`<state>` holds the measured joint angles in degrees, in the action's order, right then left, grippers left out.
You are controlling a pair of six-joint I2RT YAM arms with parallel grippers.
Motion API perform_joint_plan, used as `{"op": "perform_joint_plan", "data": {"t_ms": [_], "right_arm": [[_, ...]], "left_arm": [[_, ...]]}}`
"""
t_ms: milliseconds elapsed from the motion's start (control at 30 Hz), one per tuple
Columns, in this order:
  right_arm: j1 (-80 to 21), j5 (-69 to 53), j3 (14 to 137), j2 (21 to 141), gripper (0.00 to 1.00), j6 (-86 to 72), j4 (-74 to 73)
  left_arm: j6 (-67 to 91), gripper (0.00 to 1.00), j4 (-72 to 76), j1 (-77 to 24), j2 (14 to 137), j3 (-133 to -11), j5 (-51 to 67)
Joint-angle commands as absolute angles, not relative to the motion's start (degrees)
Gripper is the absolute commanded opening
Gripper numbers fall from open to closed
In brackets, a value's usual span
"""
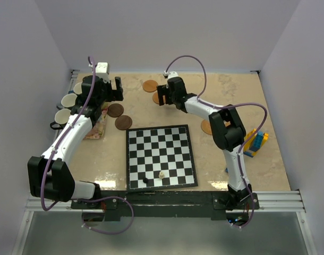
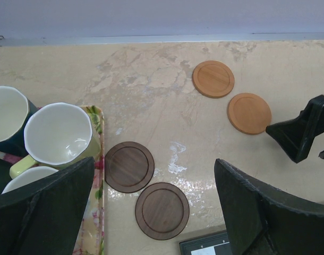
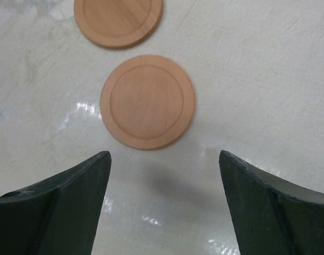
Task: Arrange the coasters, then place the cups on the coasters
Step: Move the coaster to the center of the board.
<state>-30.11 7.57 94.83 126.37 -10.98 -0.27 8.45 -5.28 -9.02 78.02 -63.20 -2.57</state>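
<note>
At centre of the right wrist view, we see a tan coaster [image 3: 147, 102] lying flat just above the right gripper [image 3: 163, 159], whose jaws stand apart and empty. At left of the left wrist view the cups [image 2: 58, 133] sit beside the left gripper [image 2: 154, 164], likewise spread; we judge that arm nearer them.

- The table [image 1: 226, 95] has a beige, marbled top, glossy in patches.
- The far tan coaster [image 2: 213, 78] and the near tan coaster [image 2: 249, 113] lie flat toward the far middle, close but apart.
- Two dark coasters, the left dark coaster [image 2: 129, 166] and the right dark coaster [image 2: 162, 210], lie just beside each other off the chessboard's far-left corner.
- The chessboard [image 1: 161, 156] lies at the near middle.
- The floral mat [image 2: 95, 212] lies along the left side.
- A partly hidden tan disc [image 1: 206, 127] and some blue-and-yellow blocks [image 1: 256, 142] lie on the right.
</note>
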Motion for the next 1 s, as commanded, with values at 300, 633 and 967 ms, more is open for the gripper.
{"op": "perform_joint_plan", "data": {"t_ms": [300,633,967], "right_arm": [[-32.4,13.4,96.5,128.2,0.82,-7.8,-3.9],[-32.5,10.9,97.6,130.9,0.80,-6.4,-3.6],[-32.4,11.7,102.0,135.2,0.70,-7.8,-5.7]], "left_arm": [[9.5,1.00,-3.5,-9.0,78.1,-64.0,-2.4],[9.5,1.00,-3.5,-9.0,78.1,-63.9,-2.3],[9.6,1.00,-3.4,-9.0,78.5,-63.9,-2.0]]}}
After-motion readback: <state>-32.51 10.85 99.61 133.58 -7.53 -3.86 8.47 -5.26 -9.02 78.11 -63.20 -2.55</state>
